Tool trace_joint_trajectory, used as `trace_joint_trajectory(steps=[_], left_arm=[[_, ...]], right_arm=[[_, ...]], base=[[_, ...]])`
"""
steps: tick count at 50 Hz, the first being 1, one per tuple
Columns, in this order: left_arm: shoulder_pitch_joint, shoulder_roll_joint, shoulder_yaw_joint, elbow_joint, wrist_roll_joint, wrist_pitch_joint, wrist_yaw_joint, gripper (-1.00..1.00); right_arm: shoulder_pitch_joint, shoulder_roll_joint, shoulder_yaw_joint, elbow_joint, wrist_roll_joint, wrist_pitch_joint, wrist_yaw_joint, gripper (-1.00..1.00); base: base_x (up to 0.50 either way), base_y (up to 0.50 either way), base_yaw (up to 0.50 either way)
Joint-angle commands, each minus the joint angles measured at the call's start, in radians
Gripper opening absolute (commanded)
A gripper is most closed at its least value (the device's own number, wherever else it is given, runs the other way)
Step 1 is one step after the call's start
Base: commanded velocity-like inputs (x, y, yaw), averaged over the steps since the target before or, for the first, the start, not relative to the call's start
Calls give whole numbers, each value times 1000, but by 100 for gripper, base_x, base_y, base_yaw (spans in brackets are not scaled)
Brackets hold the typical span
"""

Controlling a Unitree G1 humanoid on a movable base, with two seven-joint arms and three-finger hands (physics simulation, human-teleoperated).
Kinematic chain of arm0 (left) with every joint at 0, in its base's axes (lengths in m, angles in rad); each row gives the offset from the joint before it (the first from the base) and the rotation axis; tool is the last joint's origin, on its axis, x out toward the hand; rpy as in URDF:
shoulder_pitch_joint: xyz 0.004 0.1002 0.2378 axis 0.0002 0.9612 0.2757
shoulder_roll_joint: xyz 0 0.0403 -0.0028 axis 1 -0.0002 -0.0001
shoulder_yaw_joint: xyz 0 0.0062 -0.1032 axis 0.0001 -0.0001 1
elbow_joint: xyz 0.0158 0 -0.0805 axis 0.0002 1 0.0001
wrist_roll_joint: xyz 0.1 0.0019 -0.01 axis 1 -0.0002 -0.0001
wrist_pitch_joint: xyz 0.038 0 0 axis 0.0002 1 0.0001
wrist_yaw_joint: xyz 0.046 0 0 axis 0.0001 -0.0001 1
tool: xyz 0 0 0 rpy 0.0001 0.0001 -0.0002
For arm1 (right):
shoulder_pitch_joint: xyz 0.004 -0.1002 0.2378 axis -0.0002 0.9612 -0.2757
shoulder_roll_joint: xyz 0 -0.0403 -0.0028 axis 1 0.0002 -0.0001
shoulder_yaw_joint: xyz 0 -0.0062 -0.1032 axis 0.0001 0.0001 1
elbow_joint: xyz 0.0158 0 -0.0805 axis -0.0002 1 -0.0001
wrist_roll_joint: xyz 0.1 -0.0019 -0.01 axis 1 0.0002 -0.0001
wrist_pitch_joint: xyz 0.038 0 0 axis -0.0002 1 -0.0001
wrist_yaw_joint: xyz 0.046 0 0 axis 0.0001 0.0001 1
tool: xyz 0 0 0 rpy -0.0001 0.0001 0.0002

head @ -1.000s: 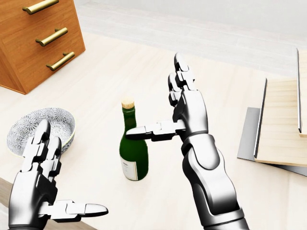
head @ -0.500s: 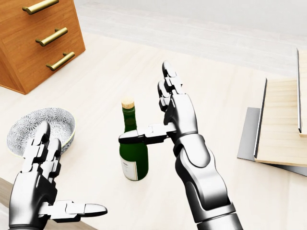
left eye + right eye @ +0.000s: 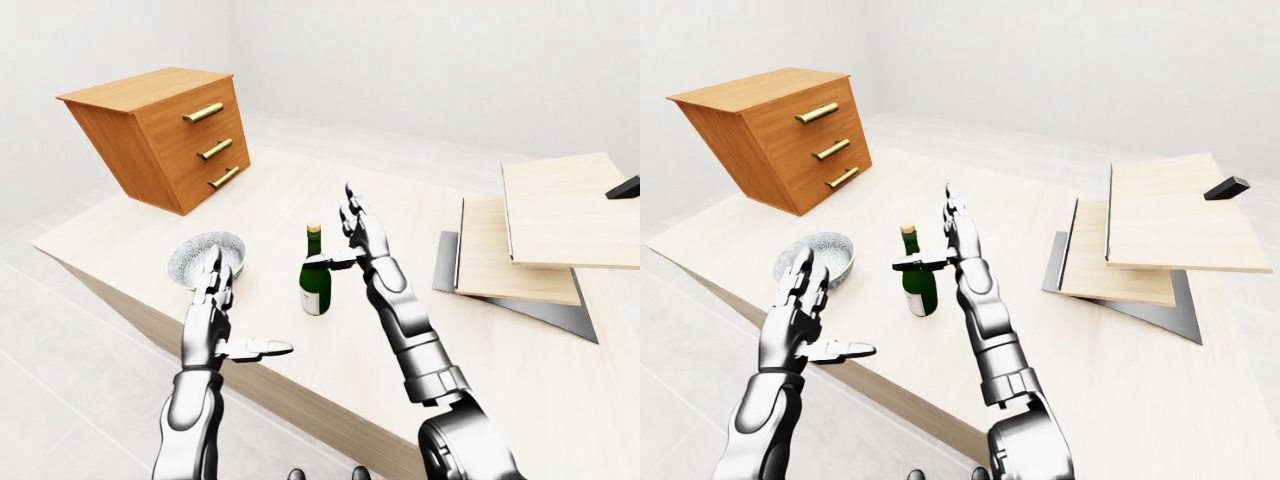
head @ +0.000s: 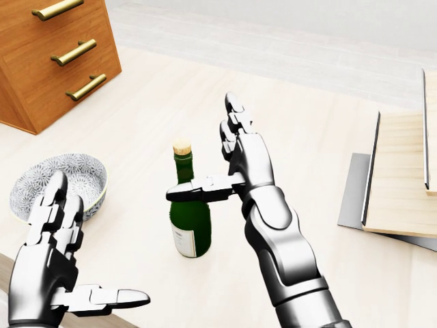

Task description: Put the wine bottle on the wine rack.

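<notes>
While nothing is yet gripped, the scene reads left to right across the head view as follows.
Left hand (image 4: 51, 263): lower left of the frame, fingers spread and thumb out, holding nothing, well apart from the bottle.
Patterned bowl (image 4: 85, 176): just above that hand, left of the bottle, on the pale tabletop (image 4: 157, 109).
Wine bottle (image 4: 189, 215): centre of the frame, upright, corked, green glass with a label low on the body.
Right hand (image 4: 229, 167): just right of the bottle's shoulder, fingers (image 4: 235, 123) straight up, thumb lying across the neck's base; spread wide, not closed.
Wine rack (image 3: 525, 240): far right, slanted wooden boards, well apart.
Handling: likely heavy, rigid, slick, breakable; top-heavy if bumped.
Hold: probably around the wide body, not the neck.
</notes>
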Motion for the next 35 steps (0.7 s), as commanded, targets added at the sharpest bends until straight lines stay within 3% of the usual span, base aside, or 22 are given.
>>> trace_joint_trajectory(steps=[1, 35], left_arm=[[3, 1, 7, -18, -4, 0, -4, 100], [4, -3, 13, 7, -6, -2, -10, 100]], right_arm=[[-40, 5, -2, 81, 4, 0, 0, 100], [-87, 49, 16, 185, -25, 0, 20, 100]], base=[[0, 0, 0], [0, 0, 0]])
